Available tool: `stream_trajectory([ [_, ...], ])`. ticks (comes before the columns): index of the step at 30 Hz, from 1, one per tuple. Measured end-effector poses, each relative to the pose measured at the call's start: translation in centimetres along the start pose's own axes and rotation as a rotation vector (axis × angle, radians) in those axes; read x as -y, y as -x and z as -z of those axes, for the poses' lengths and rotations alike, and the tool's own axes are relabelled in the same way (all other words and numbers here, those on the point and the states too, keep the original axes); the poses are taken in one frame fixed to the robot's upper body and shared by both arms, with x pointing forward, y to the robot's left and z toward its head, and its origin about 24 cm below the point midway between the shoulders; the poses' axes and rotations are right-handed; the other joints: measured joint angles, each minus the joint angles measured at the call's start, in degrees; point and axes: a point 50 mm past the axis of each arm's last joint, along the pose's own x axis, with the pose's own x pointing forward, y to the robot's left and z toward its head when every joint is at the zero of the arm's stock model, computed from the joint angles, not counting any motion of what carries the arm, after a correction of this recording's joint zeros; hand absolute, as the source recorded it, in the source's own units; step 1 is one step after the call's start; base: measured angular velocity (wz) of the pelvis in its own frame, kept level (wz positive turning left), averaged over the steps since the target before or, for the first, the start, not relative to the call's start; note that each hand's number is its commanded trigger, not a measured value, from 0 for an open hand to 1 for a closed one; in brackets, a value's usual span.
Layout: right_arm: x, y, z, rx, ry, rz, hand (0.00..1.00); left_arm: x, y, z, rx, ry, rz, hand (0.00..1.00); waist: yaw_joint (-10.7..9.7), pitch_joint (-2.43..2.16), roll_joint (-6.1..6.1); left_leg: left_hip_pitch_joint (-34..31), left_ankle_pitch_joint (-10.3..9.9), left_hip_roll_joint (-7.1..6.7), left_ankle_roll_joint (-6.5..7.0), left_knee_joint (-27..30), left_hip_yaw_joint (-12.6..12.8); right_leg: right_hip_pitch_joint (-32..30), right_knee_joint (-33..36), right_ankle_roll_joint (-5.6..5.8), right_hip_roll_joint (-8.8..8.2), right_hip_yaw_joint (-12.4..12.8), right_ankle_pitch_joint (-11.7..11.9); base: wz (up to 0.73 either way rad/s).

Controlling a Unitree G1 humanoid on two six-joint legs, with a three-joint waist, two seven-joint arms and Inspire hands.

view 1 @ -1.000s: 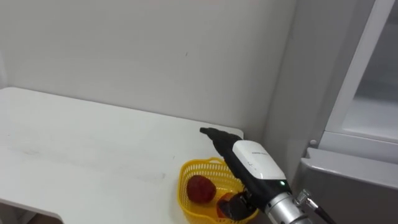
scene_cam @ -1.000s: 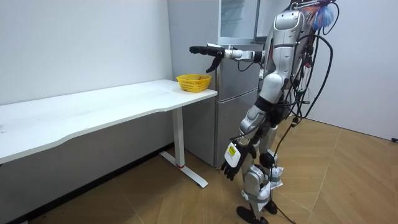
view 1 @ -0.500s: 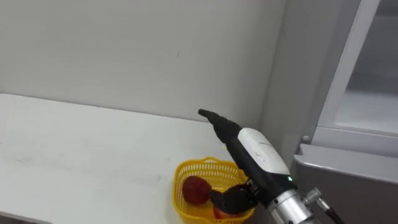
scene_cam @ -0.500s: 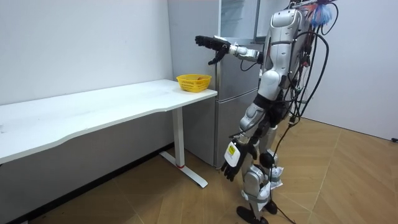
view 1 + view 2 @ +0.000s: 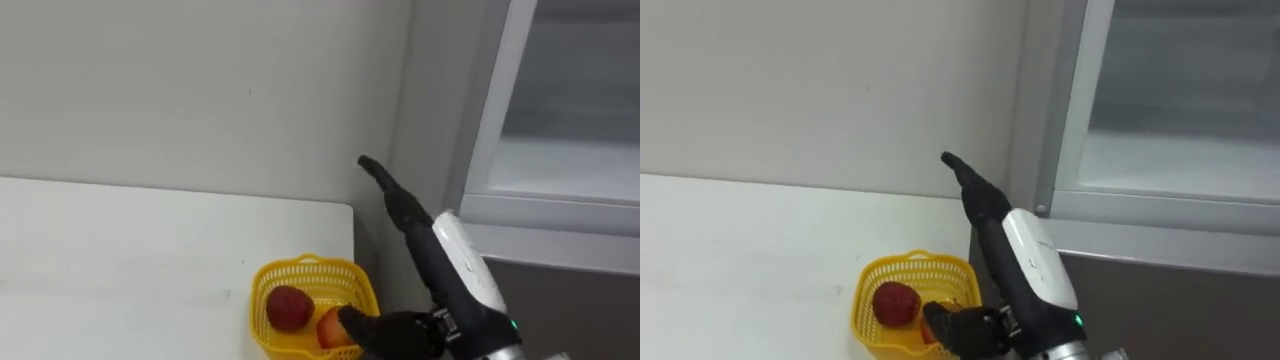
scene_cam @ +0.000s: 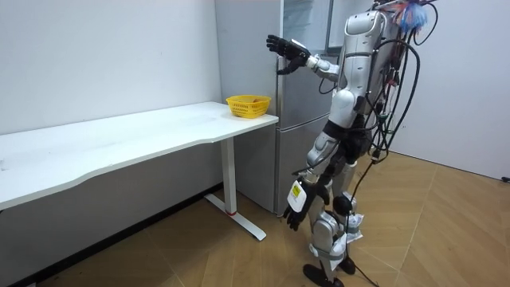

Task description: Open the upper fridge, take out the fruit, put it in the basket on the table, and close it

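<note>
**Robot beside the fridge, right arm held high.** The robot stands at the end of the counter (image 6: 143, 131), close to the tall fridge (image 6: 299, 119) in the corner.

- **Right hand** (image 5: 452, 262): it is up at the level of the upper compartment (image 5: 565, 165). The fingers (image 5: 400, 205) are straight and together, the thumb hangs apart below, and nothing is held. The wide posture suits an approach to the compartment's pale frame (image 5: 492, 110), judged as the step in hand, not a carry.
- **Long axis of the hand:** it runs up and away from the robot, with the fingertips towards the wall just beside the frame's near edge. The hand is close to that edge but not seen touching it.
- **Left hand** (image 6: 296, 209): it hangs idle by the thigh, fingers loose.
- **Upper compartment:** it sits above the grey lower door (image 5: 590, 310) with its front facing the robot, and the fridge's long axis is vertical. Behind the frame lies a pale, hazy field, and open interior or panel cannot be told.
- **Item to be fetched:** it cannot be made out, so its heading is unknown.
- **Yellow basket** (image 5: 305, 264): it rests at the counter's fridge-side corner, below the arm, a likely drop point. It holds a red fruit (image 5: 288, 308) and an orange one (image 5: 328, 326), side by side.
</note>
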Motion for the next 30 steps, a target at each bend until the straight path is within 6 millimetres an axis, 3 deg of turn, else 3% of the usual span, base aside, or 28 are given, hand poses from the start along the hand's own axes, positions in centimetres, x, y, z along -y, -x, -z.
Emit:
stream_trajectory([
  [4,0.5,2.1,0.2,-0.024,-0.005,0.037,0.0,0.3,0.0,0.2,-0.006,0.006,0.003,0.0,-1.8,-0.09,1.07,0.1,-0.2,0.07,0.33,0.0,0.7,-0.2,0.1,0.2,-0.04,0.4,0.2,-0.09],
  [9,0.9,2.9,0.6,-0.04,0.047,0.051,0.0,0.4,0.0,0.4,-0.014,0.006,-0.011,0.0,-4.5,-0.35,2.23,-0.6,-0.3,0.17,0.48,0.1,2.1,-2.0,1.6,0.24,-0.17,1.6,0.2,-0.15],
  [14,1.2,4.5,1.1,-0.072,0.078,0.064,0.0,0.4,0.0,0.4,-0.013,0.006,-0.013,0.0,-6.1,-0.48,1.59,-0.4,-0.3,0.39,0.51,0.1,3.6,-2.4,1.9,0.24,0.15,3.2,0.2,-0.15],
  [20,1.6,8.5,3.6,-0.3,0.115,0.065,0.0,0.4,0.0,0.6,-0.02,0.029,-0.026,0.0,-7.0,-0.24,0.57,-0.2,-0.5,0.69,0.59,-0.2,5.8,-3.4,1.8,0.43,0.85,6.4,0.5,-0.21],
  [27,1.9,12.4,5.7,-0.508,0.082,0.124,0.0,0.6,0.2,1.6,-0.036,0.088,-0.018,0.0,-10.6,-0.09,0.6,-0.5,-0.5,0.77,0.61,-0.7,6.8,-4.4,1.9,0.45,0.98,7.0,0.7,-0.09],
  [30,2.1,14.0,6.8,-0.609,0.051,0.144,0.0,0.5,0.3,1.6,-0.023,0.082,-0.02,0.0,-10.8,-0.13,0.81,-0.8,-0.5,0.79,0.6,-0.9,7.7,-5.4,3.0,0.44,1.04,7.9,0.5,-0.14],
])
